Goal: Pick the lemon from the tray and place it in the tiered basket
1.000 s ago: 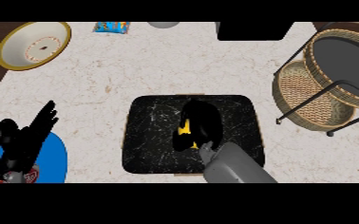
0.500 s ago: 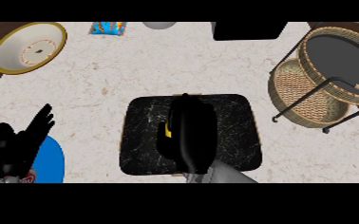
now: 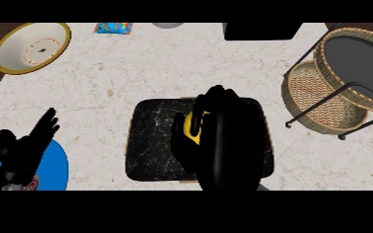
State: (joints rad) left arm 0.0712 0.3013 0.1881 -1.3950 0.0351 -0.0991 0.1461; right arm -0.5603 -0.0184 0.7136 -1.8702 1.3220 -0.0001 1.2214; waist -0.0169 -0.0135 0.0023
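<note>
My right hand (image 3: 222, 138) lies over the tray (image 3: 149, 143) at the counter's near edge, fingers and thumb curled round the one lemon (image 3: 195, 122); only a yellow sliver shows between them, and I cannot tell whether it has left the tray. My left hand (image 3: 29, 145) rests open, fingers spread, at the near left corner over a blue plate (image 3: 55, 170).

The risk, as I judge it: the lemon is round and mostly hidden, so it could roll out as I lift, or clip the basket's (image 3: 331, 86) black frame at the right edge.

One lemon, one tray, one basket, one bowl (image 3: 33, 47) at the far left corner.
</note>
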